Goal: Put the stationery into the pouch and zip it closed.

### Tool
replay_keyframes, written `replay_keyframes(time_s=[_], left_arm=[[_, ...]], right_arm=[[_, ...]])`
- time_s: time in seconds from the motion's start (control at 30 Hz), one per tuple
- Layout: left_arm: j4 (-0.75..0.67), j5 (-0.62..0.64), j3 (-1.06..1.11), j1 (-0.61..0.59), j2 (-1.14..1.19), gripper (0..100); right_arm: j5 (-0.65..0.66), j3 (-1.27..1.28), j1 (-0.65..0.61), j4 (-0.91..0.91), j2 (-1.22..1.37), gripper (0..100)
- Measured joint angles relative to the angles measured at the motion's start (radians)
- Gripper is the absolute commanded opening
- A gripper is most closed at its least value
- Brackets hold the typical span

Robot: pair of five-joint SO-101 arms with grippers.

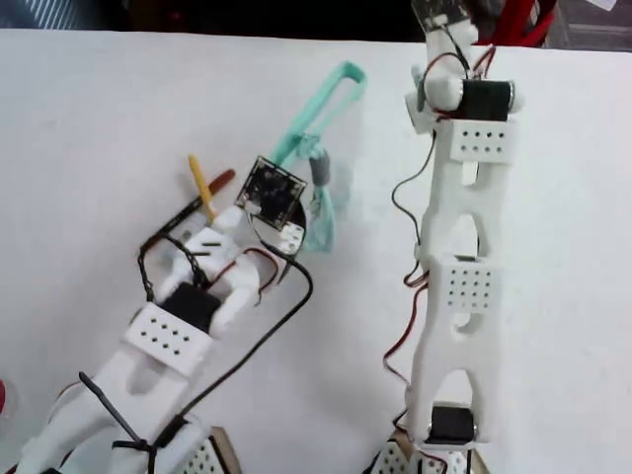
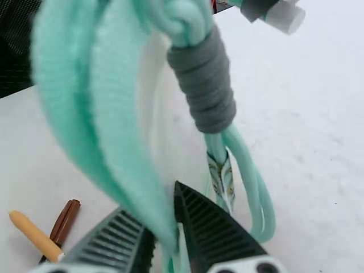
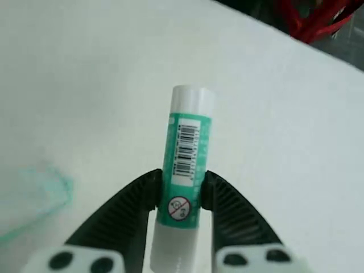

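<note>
The left tool [image 2: 162, 219] is clamped on a soft green flap of the pouch [image 2: 108, 108]. Its two black sides pinch the cloth between them. A grey band [image 2: 203, 85] is wrapped round the green cords of the pouch, just past the tool.

The right tool [image 3: 181, 177] is clamped on a glue stick [image 3: 186, 142]. The glue stick pokes out past the tool with its white cap at the far end. It is near the pouch but not inside it. A bit of the pouch's clear green edge lies off to one side, on the white worktop [image 3: 85, 68].

A yellow pencil [image 1: 200, 183] and a brown pen [image 1: 221, 179] lie on the worktop beside the pouch, on the left arm's side. They touch or cross each other. They are outside the pouch too.

I think the job has only just begun. One arm has the pouch and one arm has the glue stick. I cannot tell if the pouch is open. The glue stick, the pencil and the pen all have to go in. After that, the zip must be pulled shut.
</note>
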Motion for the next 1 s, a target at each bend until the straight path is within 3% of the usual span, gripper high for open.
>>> replay_keyframes(time_s=[0.27,0.63,0.8,1.0], left_arm=[[0.0,0.0,0.0,0.0,0.0,3],[-0.009,0.0,0.008,-0.003,0.0,3],[-0.011,0.0,0.008,-0.003,0.0,3],[-0.011,0.0,0.008,-0.003,0.0,3]], right_arm=[[-0.15,0.104,0.006,0.009,-0.308,1.6],[-0.163,1.066,-0.011,-0.037,-1.054,1.7],[-0.167,1.395,-0.112,-0.212,-1.35,1.7],[-0.172,1.649,-0.315,-0.571,-1.628,1.7]])
